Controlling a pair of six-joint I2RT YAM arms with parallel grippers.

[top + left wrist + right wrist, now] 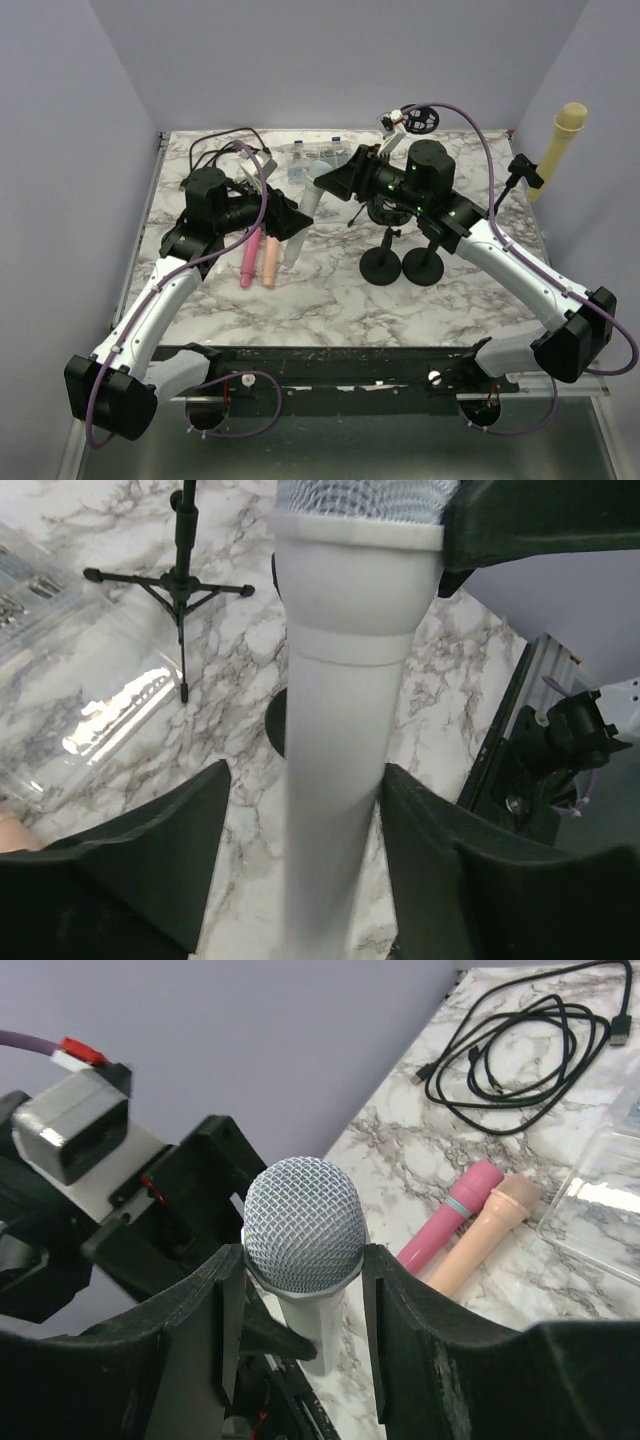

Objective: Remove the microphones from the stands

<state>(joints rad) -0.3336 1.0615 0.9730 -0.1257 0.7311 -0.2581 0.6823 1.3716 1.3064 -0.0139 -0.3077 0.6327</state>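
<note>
Nearest you in the top view, both arms rise from the near edge of the marble table [350, 300] and lean in toward its middle. The left gripper [292, 215] meets the grey-white microphone [303, 222] low on its handle, and the right gripper [336, 180] meets it at the head. The microphone hangs slantwise, with its head far and right and its tail near and left. It is left of the two round-based stands [383, 265] and apart from them. Its tail ends just beside a peach microphone [268, 262] and a pink microphone [248, 262], which lie side by side on the table.

The overhead view hides both sets of jaws, so you must read them from the wrist cameras. From the left wrist you see the handle running up between the two fingers [150, 880]. These jaws stand apart: one finger is at the handle's edge, and a strip of marble separates the other from it. From the right wrist you see the jaws clamped on the mesh head, one finger against each side.

Farther off, the left wrist view shows a small tripod stand [178, 580] upright beside a clear plastic box [60, 680]. The right wrist view shows a coiled black cable [530, 1040] toward the far right corner. Only the top view shows a yellow microphone [562, 135] on a black mount beyond the table's right edge.
</note>
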